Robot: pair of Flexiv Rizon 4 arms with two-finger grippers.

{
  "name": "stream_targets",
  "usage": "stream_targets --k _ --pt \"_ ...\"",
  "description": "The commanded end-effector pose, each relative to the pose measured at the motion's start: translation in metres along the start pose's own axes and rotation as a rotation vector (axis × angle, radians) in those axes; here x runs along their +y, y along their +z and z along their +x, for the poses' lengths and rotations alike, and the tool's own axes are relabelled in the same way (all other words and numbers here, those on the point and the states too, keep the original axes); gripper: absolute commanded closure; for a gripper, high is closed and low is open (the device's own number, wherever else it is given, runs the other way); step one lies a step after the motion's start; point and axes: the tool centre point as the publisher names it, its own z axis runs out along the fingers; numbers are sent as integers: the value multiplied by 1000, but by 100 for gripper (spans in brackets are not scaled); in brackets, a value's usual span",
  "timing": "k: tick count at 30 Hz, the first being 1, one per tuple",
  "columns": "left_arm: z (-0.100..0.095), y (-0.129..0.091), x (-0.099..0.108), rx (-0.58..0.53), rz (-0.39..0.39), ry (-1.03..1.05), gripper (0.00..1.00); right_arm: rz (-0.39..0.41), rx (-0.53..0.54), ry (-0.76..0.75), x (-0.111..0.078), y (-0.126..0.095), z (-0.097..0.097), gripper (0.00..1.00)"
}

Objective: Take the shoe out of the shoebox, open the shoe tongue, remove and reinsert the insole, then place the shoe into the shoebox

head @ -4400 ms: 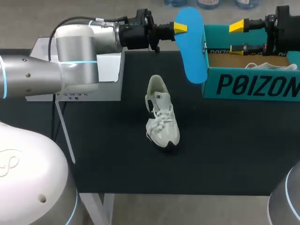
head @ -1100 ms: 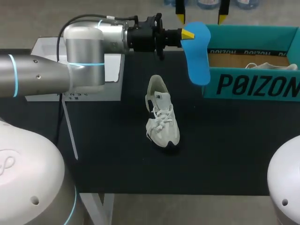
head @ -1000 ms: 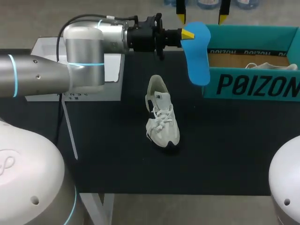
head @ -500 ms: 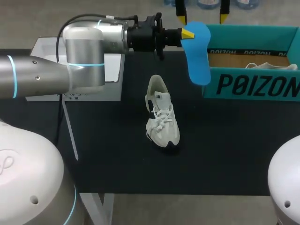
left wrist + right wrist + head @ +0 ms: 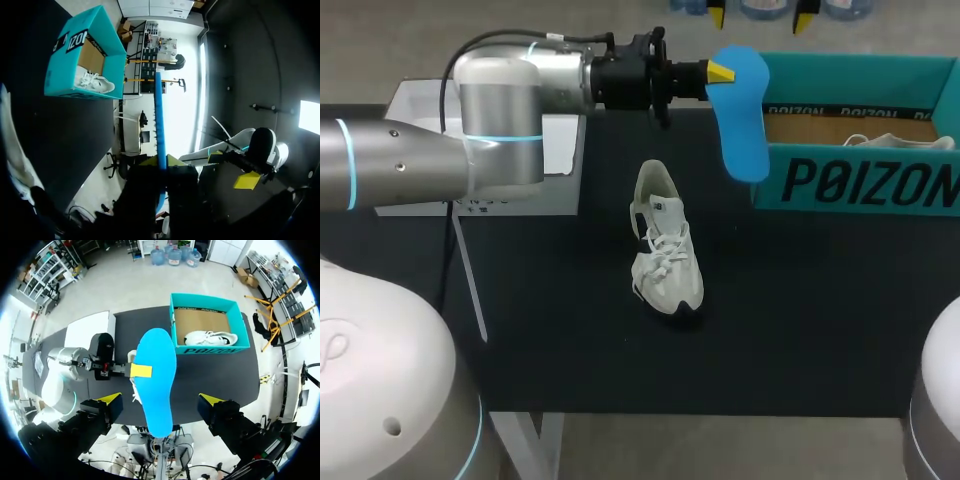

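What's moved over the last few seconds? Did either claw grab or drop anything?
The right claw left its spot over the shoebox, swung across and rose above the insole, open and holding nothing. The left claw shifted slightly toward the shoebox, still shut on the insole. The shoe and shoebox stayed put.

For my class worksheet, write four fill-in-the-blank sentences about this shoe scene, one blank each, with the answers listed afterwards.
The left arm's jaws grip an insole coloured ____.
The white shoe rests on the ____ table.
Inside the teal shoebox lies a second ____.
The right arm's jaws stand ____.
Answers: blue, black, shoe, open.
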Motion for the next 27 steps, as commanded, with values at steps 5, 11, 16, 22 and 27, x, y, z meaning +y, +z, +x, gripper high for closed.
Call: stream_targets --k 5,11,16,22,27 --pt "0 0 1 -1 3 0 100 48 331 -51 -6 8 -46 0" --pt "0 0 1 -1 3 0 100 48 331 -51 -6 8 -46 0" --pt "0 0 1 -1 3 0 100 48 331 -51 -6 8 -46 0" --pt "0 0 1 -1 3 0 100 51 580 25 -12 21 -48 0" --pt "0 0 1 -1 3 0 100 0 802 78 -21 33 -56 0"
